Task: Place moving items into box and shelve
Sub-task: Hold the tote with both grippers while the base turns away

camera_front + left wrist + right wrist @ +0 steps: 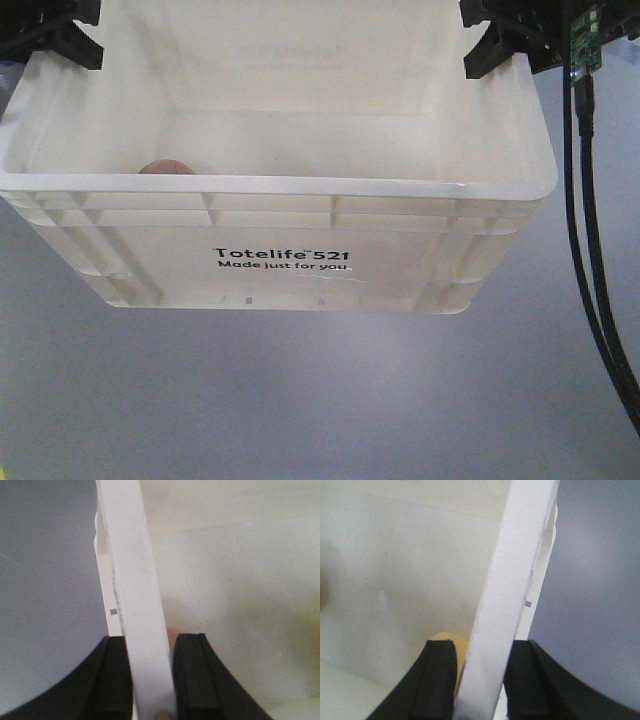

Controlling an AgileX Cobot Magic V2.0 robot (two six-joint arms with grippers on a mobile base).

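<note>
Front-facing view has the box (280,185) hanging between both arms, left gripper (50,35) on one short end of the rim and right gripper (510,40) on the other. Both wrist cams show the same thing: black jaws clamped on the thick rim, one pad inside the wall and one outside. So the step is carrying the loaded tote to the shelf. IMO the trick is moving both arms together at the same height so the box doesn't tilt or twist out of those thin rim grips, and going slow because the toys are loose inside. Watch the cables (590,250) dangling on the right too. The contents are mostly hidden. The pink-brown toy (165,167) is just a sliver peeking over the near rim at the left of the box, and the yellow-orange toy (461,655) only shows as a bit of colour beside the right gripper's inner pad. No shelf is visible anywhere. The box is fully off the grey surface (300,400), with a soft shadow under it.
</note>
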